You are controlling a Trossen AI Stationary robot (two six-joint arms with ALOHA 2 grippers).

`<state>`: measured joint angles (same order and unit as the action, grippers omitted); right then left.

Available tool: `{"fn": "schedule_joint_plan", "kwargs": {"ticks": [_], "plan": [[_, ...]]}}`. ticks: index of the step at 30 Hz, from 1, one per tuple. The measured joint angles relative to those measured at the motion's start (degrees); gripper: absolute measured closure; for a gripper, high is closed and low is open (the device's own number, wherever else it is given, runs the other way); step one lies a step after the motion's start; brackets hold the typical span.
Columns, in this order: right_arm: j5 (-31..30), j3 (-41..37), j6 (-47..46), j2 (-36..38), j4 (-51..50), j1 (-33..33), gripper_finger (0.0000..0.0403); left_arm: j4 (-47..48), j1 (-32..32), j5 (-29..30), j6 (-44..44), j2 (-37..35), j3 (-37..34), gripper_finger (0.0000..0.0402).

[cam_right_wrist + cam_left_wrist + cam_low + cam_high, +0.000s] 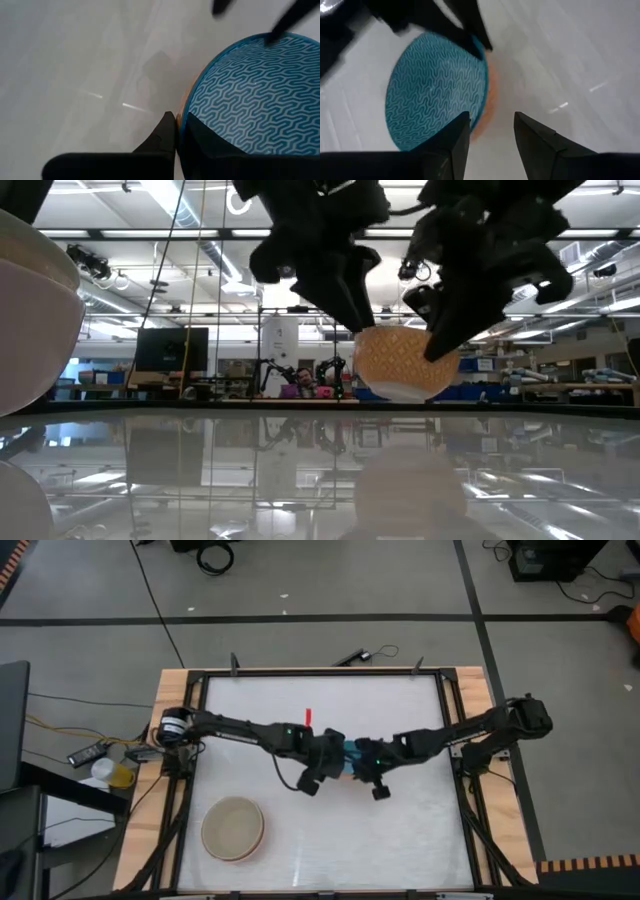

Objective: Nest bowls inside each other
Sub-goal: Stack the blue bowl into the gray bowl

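At the table's middle a blue bowl (435,85) sits nested in a salmon-orange bowl (405,362), which shows above the tabletop in the low view. My right gripper (179,132) is shut on their rim on the side toward the table's right. My left gripper (490,135) comes from the left, open, with the orange rim (482,117) between its fingers. A cream-white bowl (233,828), with what looks like a grey-beige one inside, rests on its base near the front left. My right gripper pinches the nested bowls' rim (192,107), one finger inside the blue bowl and one outside the orange bowl. Its fingers slant down from the table's right. The bowls hang upright, clear of the table. My left gripper stands astride the rim about a quarter turn round from the right one; whether it touches, I cannot tell.
A small red mark (309,717) lies on the white tabletop behind the arms. The black frame (320,673) runs round the table's edges. White surface stretches on the right half (410,830) and at the back.
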<state>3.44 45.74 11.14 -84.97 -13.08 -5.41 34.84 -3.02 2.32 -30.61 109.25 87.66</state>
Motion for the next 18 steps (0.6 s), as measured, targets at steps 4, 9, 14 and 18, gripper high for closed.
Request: {"fn": "schedule_joint_plan", "kwargs": {"ticks": [4, 9, 14, 18], "plan": [[-0.7, 0.0, 0.5, 0.0, 0.7, -2.8, 0.0382, -2.0, -0.3, 0.0, -0.7, 2.3, 0.0, 0.0246], [-1.1, 0.0, 0.1, -0.1, 0.7, -4.5, 0.0382, -2.5, -0.3, -0.1, -0.8, 4.1, 0.1, 0.0255], [-2.9, 0.0, -1.6, 0.0, 2.4, -4.7, 0.0333, 0.1, -1.1, -0.6, -1.6, 4.3, 0.0, 0.0349], [-5.5, 0.1, -3.9, 0.2, 4.9, -4.6, 0.0265, 1.6, -1.8, -0.3, 1.3, 3.8, -0.2, 0.0389]]}}
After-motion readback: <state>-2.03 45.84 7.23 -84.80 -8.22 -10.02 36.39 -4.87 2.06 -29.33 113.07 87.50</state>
